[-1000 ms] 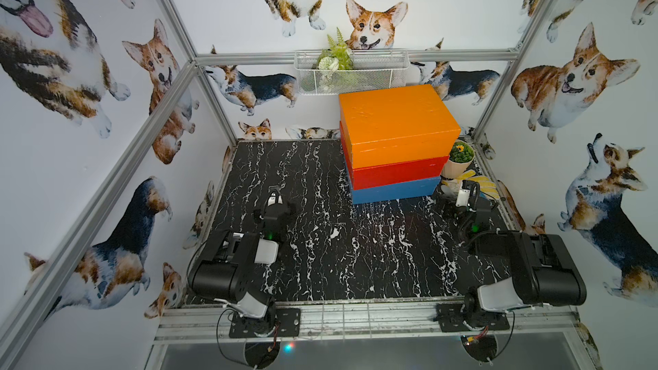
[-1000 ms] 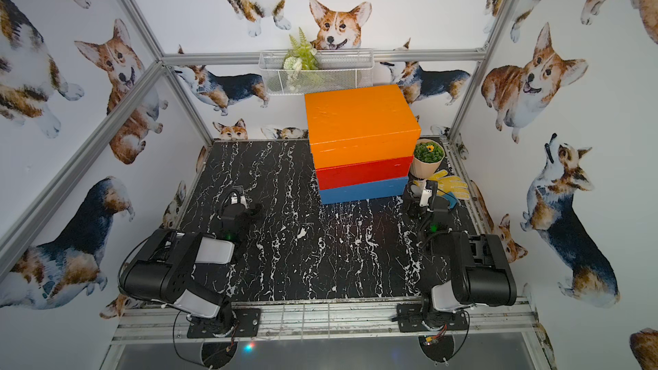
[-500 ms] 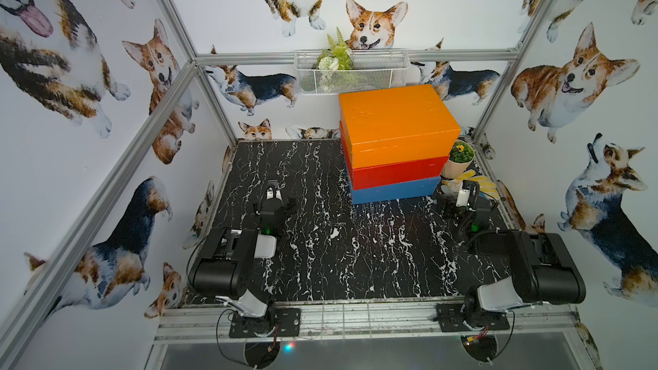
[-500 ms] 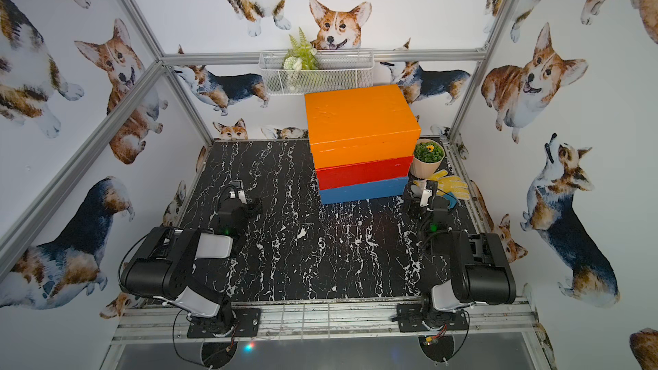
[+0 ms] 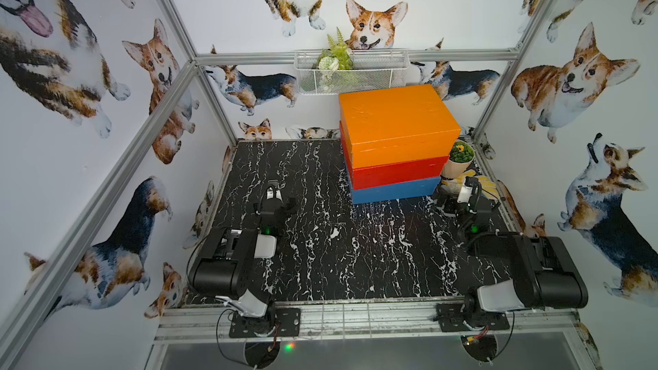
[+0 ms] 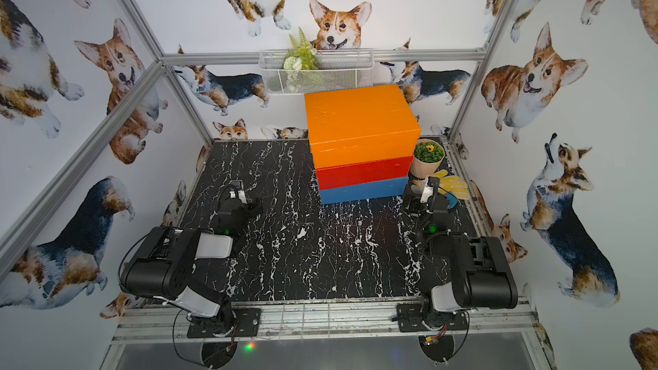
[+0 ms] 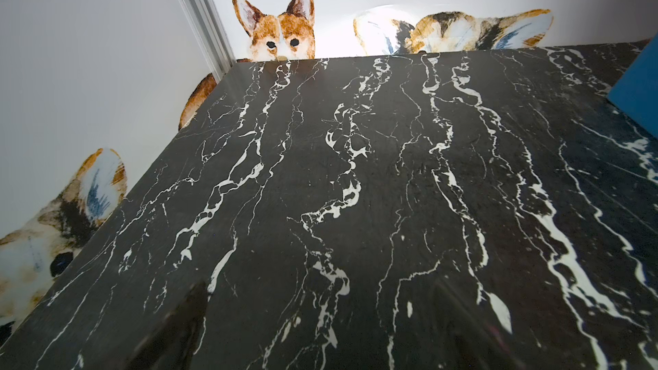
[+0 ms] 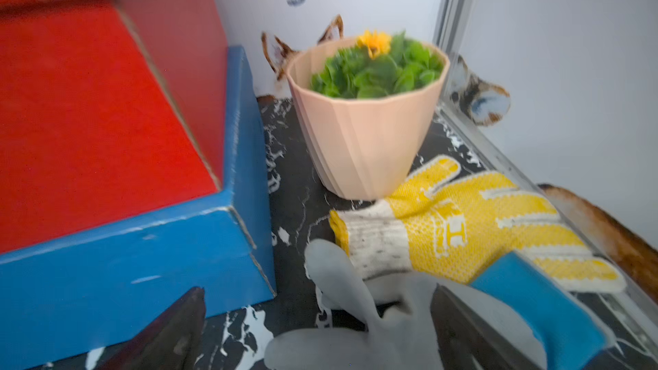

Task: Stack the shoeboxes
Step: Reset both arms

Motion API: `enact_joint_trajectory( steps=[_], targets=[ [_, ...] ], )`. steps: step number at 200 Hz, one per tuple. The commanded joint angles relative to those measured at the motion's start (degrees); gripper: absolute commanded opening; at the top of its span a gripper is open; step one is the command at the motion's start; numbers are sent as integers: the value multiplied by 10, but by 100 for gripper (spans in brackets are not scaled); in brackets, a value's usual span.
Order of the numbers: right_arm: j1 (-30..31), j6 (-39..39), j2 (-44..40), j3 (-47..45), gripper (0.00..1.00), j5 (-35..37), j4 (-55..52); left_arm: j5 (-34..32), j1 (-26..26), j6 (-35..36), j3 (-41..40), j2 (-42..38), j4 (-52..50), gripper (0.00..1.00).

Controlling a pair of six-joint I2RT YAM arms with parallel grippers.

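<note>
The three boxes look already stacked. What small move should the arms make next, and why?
Probably only draw the left pincer and right pincer back to rest: both are open, empty and apart from the stack, where the matte orange box sits on the red box, which sits on the blue box.

I see the shoeboxes (image 5: 395, 144) stacked at the surface's (image 5: 320, 243) rear right, a flowerpot (image 6: 425, 169) just right of them, and a glove (image 6: 452, 186) before it.
</note>
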Motion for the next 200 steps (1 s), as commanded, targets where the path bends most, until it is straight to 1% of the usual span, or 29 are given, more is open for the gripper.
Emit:
enact_joint_trajectory(
  steps=[1, 12, 23, 28, 35, 49, 69, 91, 112, 162, 172, 179, 185, 191, 200],
  targets=[
    [0, -18, 12, -27, 100, -11, 23, 4, 0, 1, 3, -1, 6, 100],
    [0, -14, 41, 9, 100, -12, 6, 4, 0, 2, 3, -1, 6, 100],
    [0, -20, 28, 55, 100, -21, -109, 4, 1, 2, 3, -1, 8, 100],
    [0, -22, 13, 55, 100, -18, -133, 4, 1, 1, 2, -1, 7, 100],
    [0, -20, 10, 46, 100, -16, -119, 4, 1, 1, 3, -1, 8, 100],
    [0, -18, 46, 34, 100, -19, -37, 4, 1, 1, 2, -1, 7, 100],
    [0, -21, 17, 55, 100, -20, -128, 4, 0, 2, 3, -1, 8, 100],
    [2, -26, 45, 36, 100, -19, -45, 4, 1, 2, 2, -1, 7, 100],
    [2, -24, 29, 47, 100, -18, -93, 4, 0, 2, 2, -1, 7, 100],
    [3, -17, 33, 31, 100, -12, -54, 4, 1, 1, 2, -1, 8, 100],
    [2, -18, 15, -12, 100, -13, -6, 4, 1, 2, 2, -1, 8, 100],
    [2, -20, -4, -59, 100, -10, 57, 4, 1, 2, 2, -1, 8, 100],
    [3, -20, -10, -78, 100, -1, 89, 4, 1, 2, 2, -1, 8, 100],
    [2, -10, -8, -76, 100, 18, 93, 4, 0, 2, 2, -1, 8, 100],
    [2, 0, 9, -45, 100, 34, 59, 4, 1, 2, 2, -1, 7, 100]
  ],
)
